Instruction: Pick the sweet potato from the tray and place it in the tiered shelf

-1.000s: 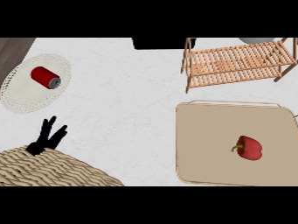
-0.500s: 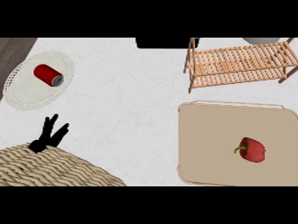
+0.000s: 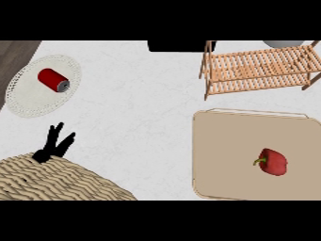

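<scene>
Far to the right of the only hand in view, and a little nearer the lower edge, a red, stemmed vegetable (image 3: pixel 272 162) is seen lying on the beige tray (image 3: pixel 225 141). It looks more like a red bell pepper than the sweet potato named in the task, yet it is the only thing on the tray, so it is taken as the thing to be picked. Its long axis is short and runs roughly from upper left to lower right, and the green stem is turned to the left, toward the hand's side of the tabletop (image 3: pixel 142 103).

The left hand (image 3: pixel 53 145) is shown at the lower left, its black fingers straight and pointing up; nothing is held, and it is judged to be resting. It rises from behind a woven basket (image 3: pixel 44 181). The right hand is not seen at all.

Beyond the tray, further from the hand, the wooden tiered shelf (image 3: pixel 263 70) is set with its slatted decks open from above, which is judged to suit a placement from overhead. Up and slightly left of the hand, a red can (image 3: pixel 53 79) lies on its side on a white round mat (image 3: pixel 37 89), well apart from the task's things.
</scene>
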Motion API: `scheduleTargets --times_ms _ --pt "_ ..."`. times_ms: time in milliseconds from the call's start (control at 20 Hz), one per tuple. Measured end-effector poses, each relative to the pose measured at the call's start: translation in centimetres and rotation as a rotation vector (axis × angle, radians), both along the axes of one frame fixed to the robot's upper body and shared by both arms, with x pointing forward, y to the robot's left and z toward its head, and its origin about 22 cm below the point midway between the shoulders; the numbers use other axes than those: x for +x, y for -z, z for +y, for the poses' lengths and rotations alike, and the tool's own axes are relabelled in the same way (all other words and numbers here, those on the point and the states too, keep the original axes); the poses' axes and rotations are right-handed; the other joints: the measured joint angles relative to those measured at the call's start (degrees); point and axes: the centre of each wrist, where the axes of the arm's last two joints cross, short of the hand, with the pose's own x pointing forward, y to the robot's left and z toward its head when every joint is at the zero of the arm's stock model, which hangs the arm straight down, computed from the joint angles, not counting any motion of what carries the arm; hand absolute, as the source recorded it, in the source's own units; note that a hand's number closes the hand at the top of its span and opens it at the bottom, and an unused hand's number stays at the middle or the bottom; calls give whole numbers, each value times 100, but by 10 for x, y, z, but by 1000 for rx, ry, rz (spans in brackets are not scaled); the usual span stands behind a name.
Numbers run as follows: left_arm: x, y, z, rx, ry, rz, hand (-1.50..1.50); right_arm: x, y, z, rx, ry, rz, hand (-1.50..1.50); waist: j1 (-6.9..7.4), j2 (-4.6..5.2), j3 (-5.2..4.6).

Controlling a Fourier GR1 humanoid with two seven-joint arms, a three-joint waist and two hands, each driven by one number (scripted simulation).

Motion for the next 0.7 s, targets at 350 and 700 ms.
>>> scheduleTargets --times_ms 350,700 --pt "0 0 0 4 3 11 0 20 14 -4 4 -27 -24 150 5 -1 -1" --pt "-1 -1 1 10 -1 21 0 32 15 -11 -17 -53 -27 150 -11 -6 -9"
